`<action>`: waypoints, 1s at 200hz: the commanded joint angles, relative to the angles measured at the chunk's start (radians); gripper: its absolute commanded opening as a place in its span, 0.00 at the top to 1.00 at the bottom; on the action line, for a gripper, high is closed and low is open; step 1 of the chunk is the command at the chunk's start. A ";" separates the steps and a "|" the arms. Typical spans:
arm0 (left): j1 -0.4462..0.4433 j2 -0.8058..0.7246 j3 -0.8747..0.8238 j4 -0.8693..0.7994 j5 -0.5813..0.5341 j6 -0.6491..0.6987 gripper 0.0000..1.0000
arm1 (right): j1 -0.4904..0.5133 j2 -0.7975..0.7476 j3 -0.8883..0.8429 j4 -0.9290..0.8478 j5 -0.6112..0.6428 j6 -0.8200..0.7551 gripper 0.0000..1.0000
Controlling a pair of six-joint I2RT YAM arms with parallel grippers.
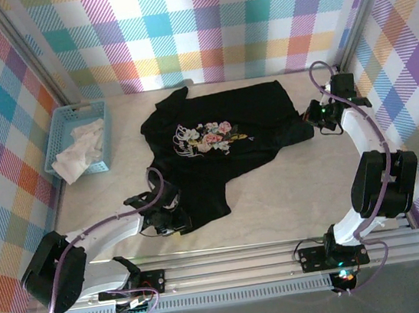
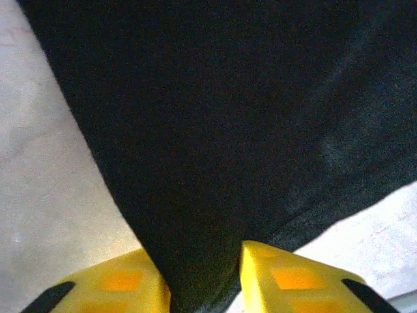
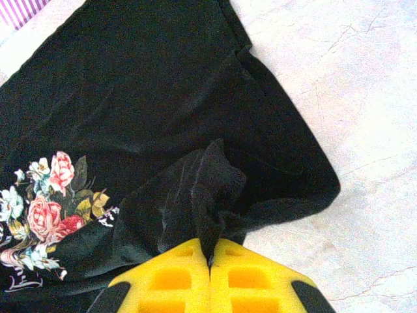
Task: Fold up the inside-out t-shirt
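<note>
This is a robotics lab test cell. Pastel plaid fabric walls hang on bare aluminium frame posts. A white-and-black cabled robot arm and its twin are bolted to a ribbed aluminium rail edging a pale marble-look tabletop.

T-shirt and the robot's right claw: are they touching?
Touching. The right wrist view shows the right gripper shut on a bunched-up fold of the t-shirt, with black cloth squeezed between its closed yellow jaws.

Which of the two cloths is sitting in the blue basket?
The crumpled white cloth, inside the basket at the left; the black t-shirt lies spread on the table.
</note>
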 commanded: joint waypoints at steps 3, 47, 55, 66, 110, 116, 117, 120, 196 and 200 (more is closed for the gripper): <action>-0.012 -0.031 0.002 0.018 -0.028 0.005 0.90 | 0.005 -0.054 -0.023 0.005 -0.014 0.005 1.00; 0.048 -0.330 0.303 -0.071 -0.320 0.154 1.00 | 0.004 -0.171 -0.006 0.031 -0.042 0.050 1.00; 0.054 -0.358 0.395 -0.063 -0.388 0.203 1.00 | 0.005 -0.198 0.013 0.039 -0.055 0.067 1.00; 0.054 -0.375 0.528 -0.048 -0.477 0.279 1.00 | 0.004 -0.235 0.054 0.041 -0.072 0.088 1.00; 0.054 -0.387 1.025 -0.044 -0.657 0.538 1.00 | 0.004 -0.444 0.307 -0.088 0.020 0.076 1.00; 0.054 -0.383 1.093 -0.054 -0.661 0.565 1.00 | 0.004 -0.476 0.337 -0.100 0.041 0.076 1.00; 0.054 -0.383 1.098 -0.055 -0.662 0.567 1.00 | 0.004 -0.484 0.343 -0.102 0.044 0.076 1.00; 0.054 -0.379 1.136 -0.064 -0.665 0.575 1.00 | 0.004 -0.500 0.358 -0.108 0.053 0.076 1.00; 0.077 0.043 1.762 -0.341 -0.803 0.764 1.00 | 0.004 -0.545 0.706 -0.255 0.048 0.060 1.00; 0.092 0.069 1.775 -0.348 -0.793 0.757 1.00 | 0.004 -0.537 0.701 -0.251 0.041 0.061 1.00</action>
